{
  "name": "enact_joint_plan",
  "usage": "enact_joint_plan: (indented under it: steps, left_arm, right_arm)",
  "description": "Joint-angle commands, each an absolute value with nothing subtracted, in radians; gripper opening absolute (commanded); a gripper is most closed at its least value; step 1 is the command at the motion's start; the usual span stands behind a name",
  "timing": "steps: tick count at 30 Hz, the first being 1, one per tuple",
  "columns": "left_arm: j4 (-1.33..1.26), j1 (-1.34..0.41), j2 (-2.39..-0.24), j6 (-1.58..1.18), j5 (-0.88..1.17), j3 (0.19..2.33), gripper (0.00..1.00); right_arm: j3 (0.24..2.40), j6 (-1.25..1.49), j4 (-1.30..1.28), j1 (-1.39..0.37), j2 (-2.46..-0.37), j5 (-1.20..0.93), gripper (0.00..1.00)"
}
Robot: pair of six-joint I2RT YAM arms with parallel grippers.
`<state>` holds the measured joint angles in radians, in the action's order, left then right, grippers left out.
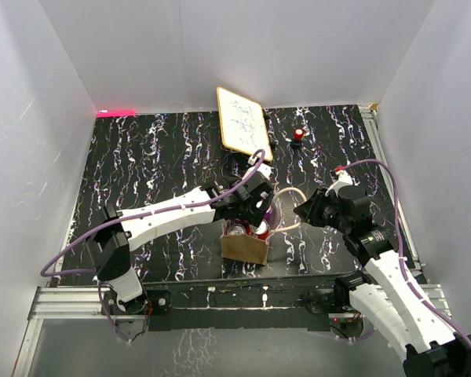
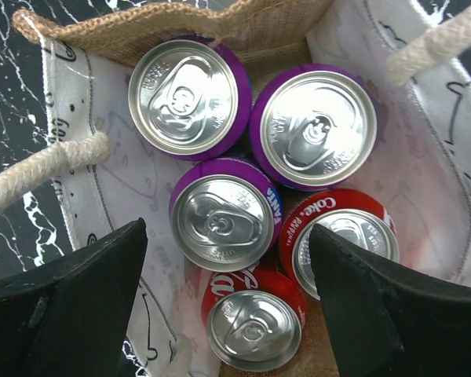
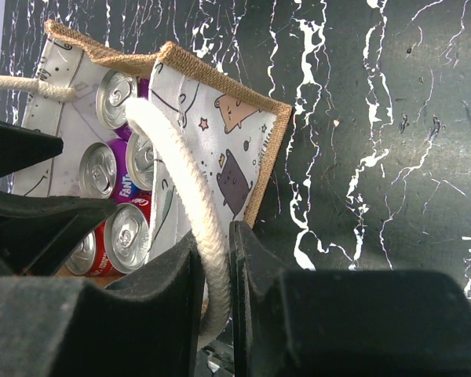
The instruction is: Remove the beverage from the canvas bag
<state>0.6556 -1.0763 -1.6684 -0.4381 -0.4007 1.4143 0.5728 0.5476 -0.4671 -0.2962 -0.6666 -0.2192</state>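
Black marbled table: canvas bag mouth up, long axis near-to-far; my left fingers apart, right fingers clamp its handle.

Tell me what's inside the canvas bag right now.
Five upright cans fill the canvas bag: three purple cans and two red Coke cans. Only their tops show; anything beneath them is hidden.

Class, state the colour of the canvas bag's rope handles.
Cream-white rope handles, clearest in the right wrist view.

A robotics lab test cell: white panels box in a black marbled worktop, aluminium rail at bottom edge.
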Motion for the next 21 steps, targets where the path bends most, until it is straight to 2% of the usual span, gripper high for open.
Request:
enact_joint_plan:
  steps: [1,21]
  left_arm:
    - [0.693,-1.077,-1.697,-0.413,-0.49,1.437,0.84]
    - [0.648,-1.077,-1.783,-0.439,-0.499,1.284,0.85]
  right_arm:
    - [0.568,0.529,-0.409,-0.294,-0.655,-0.215,0.2]
    - [0.562,0.53,-0.402,-0.294,-0.66,-0.216,0.2]
